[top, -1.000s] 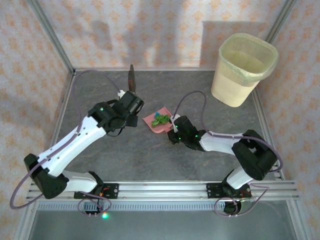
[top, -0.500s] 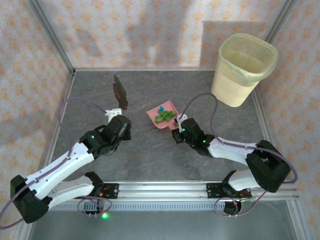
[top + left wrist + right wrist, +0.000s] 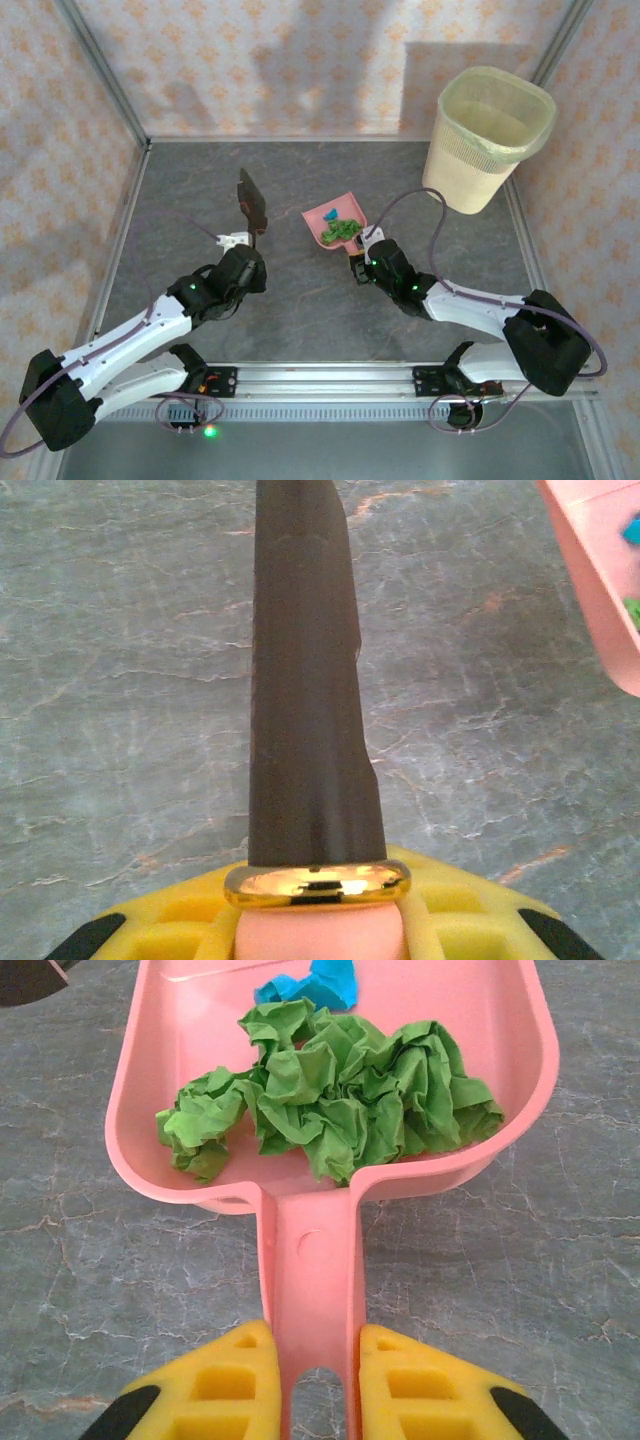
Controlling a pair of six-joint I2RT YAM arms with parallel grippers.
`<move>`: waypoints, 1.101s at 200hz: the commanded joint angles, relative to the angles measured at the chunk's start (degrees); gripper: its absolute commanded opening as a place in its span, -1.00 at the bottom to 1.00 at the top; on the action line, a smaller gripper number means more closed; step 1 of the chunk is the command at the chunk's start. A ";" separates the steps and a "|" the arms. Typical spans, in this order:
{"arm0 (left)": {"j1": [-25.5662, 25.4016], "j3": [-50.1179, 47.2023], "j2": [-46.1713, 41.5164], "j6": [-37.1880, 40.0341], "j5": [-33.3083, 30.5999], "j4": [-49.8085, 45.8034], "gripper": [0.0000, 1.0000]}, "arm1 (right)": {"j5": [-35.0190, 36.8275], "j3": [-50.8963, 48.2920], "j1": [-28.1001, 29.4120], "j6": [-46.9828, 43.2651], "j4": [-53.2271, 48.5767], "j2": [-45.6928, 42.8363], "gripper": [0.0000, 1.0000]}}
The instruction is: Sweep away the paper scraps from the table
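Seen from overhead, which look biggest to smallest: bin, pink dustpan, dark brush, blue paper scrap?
1. pale yellow plastic waste bin
2. pink plastic dustpan
3. dark flat-bristled brush
4. crumpled blue paper scrap

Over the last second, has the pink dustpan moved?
Yes. The dustpan has shifted rightward, farther back and up off the table, closer to the waste bin.

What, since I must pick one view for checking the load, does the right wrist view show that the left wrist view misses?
Right wrist: the right gripper shut on the dustpan, the whole heap of green paper scraps in it. Left wrist: the left gripper shut on the dark brush. Both: the table, the dustpan's rim, slivers of blue and green scrap.
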 commanded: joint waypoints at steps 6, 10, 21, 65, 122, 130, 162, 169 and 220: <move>0.43 -1.49 -2.17 -2.38 1.10 5.05 -1.00 | 3.30 1.65 -0.27 1.03 -1.01 -1.02 -1.00; 0.42 -1.54 -2.42 -2.73 1.00 4.87 -1.00 | 4.06 2.41 -0.27 1.49 -2.39 -1.10 -1.00; 0.38 -2.11 -3.38 -3.72 0.59 4.69 -1.00 | 5.09 5.48 -0.27 2.44 -6.99 -1.62 -1.00; 0.42 -2.10 -7.12 -6.00 -1.87 1.79 -1.00 | 8.58 22.12 -0.27 8.15 -31.00 -3.12 -1.00; 0.43 -2.99 -11.19 -8.97 -2.74 -0.37 -1.00 | 15.08 43.12 -0.27 13.02 -53.59 -4.82 -1.00; 0.42 -3.00 -11.39 -9.16 -2.47 -0.44 -1.00 | 16.64 46.60 -0.27 13.17 -56.41 -4.32 -1.00; 0.42 -2.83 -11.63 -9.72 -1.23 -1.15 -1.00 | 19.20 60.09 -3.06 14.33 -65.46 -1.37 -1.00; 0.42 -2.81 -11.73 -9.69 -0.93 -1.22 -1.00 | 17.60 62.83 -5.00 15.10 -67.02 -0.55 -1.00; 0.42 -2.81 -13.74 -9.96 -1.28 -2.35 -1.00 | 1.47 80.01 -23.94 19.48 -73.04 8.02 -1.00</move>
